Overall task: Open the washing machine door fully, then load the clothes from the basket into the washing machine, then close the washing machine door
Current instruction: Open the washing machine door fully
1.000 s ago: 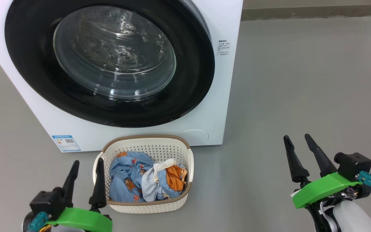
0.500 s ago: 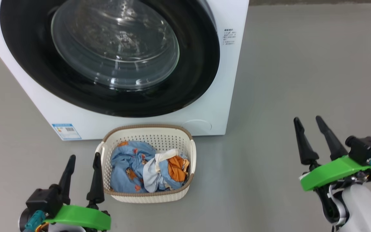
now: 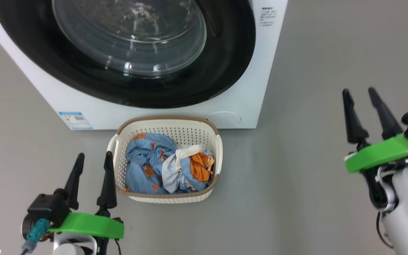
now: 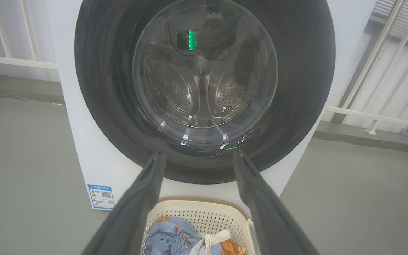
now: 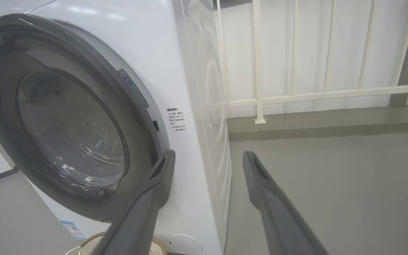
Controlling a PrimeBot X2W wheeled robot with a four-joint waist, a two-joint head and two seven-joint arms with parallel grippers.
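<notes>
The washing machine door (image 3: 129, 35) stands slightly ajar on the washing machine (image 3: 264, 71), just behind the basket (image 3: 166, 118) holding the clothes (image 3: 154, 166). Left gripper (image 3: 94, 154) hovers beside the basket's left, right gripper (image 3: 359, 89) well to its right; both parted, empty.

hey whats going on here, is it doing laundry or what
A two-armed robot is set up to load a washer, but nothing has started. The door is slightly ajar, and a basket of clothes sits on the floor right in front of it. Both grippers are open and empty: the left gripper is beside the basket, and the right gripper is off to the washer's right.
</notes>
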